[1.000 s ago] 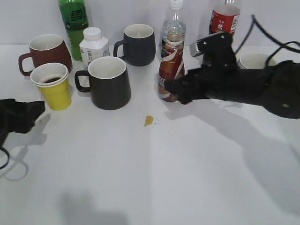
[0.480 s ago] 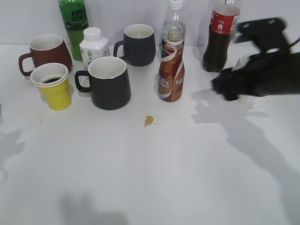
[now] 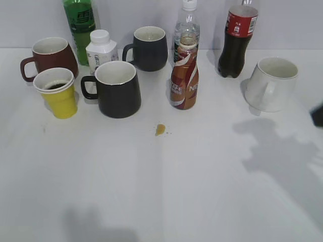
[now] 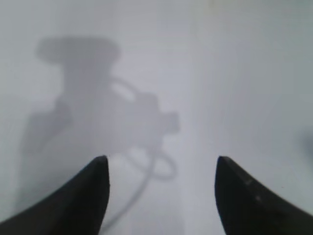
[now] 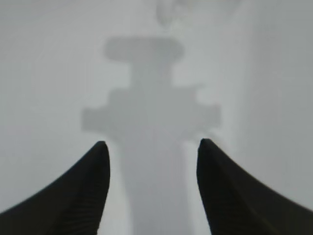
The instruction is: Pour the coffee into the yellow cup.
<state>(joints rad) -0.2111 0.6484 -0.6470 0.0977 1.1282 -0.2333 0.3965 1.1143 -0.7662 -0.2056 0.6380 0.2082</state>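
The brown coffee bottle [image 3: 184, 75] stands upright and uncapped at the middle back of the white table. The yellow cup [image 3: 57, 92], stacked in a second cup, stands at the left with dark coffee inside. My left gripper [image 4: 161, 169] is open and empty over bare table; it is out of the exterior view. My right gripper [image 5: 152, 154] is open and empty over bare table; only a dark sliver of that arm [image 3: 318, 115] shows at the right edge of the exterior view.
A black mug [image 3: 117, 89], a dark mug [image 3: 148, 47], a maroon mug [image 3: 50, 55], a white mug [image 3: 271, 83], a green bottle [image 3: 79, 25], a white jar [image 3: 100, 49], a clear bottle [image 3: 187, 22] and a cola bottle [image 3: 236, 38] stand along the back. A small coffee spill [image 3: 160, 129] lies mid-table.
My right gripper let go of the coffee bottle and drew back right, almost out of the exterior view. My left arm left that view on the left. The bottle stays standing.
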